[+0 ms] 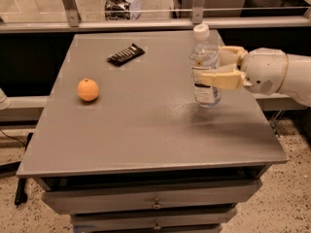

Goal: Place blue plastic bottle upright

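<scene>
Bottle stands vertical, cap up, base apparently just above the desk right side, between the gripper jaws reaching in from the right; can't tell if they're clamped or slack.

You are in a lab or office test bay: a grey cabinet with drawers for a table, glass partition behind, speckled floor (hard, terrazzo-like). The gripper is over the cabinet's right side, at the blue plastic bottle.
</scene>
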Tool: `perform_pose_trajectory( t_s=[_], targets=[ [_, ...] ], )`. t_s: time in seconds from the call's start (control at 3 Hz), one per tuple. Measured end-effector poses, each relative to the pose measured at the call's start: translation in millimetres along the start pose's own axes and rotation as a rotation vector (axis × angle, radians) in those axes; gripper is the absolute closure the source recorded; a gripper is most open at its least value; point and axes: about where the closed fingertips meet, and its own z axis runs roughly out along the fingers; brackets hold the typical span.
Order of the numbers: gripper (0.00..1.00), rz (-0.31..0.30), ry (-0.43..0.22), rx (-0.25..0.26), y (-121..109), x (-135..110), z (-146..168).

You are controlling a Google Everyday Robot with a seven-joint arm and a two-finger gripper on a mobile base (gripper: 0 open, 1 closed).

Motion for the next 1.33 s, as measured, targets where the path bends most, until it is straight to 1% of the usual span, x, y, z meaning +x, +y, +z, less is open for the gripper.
perform_pose_trajectory(
  t_s=[0.33,0.67,1.0,1.33],
  targets=[
    [1.00,0.017,-0.091,-0.023,-3,10,-6],
    [1.00,0.030,-0.150,-0.046,-4,17,-12],
    [1.00,0.043,-0.179,-0.051,-6,20,-19],
    [1.00,0.078,-0.217,-0.054,-10,24,-26]
  ],
)
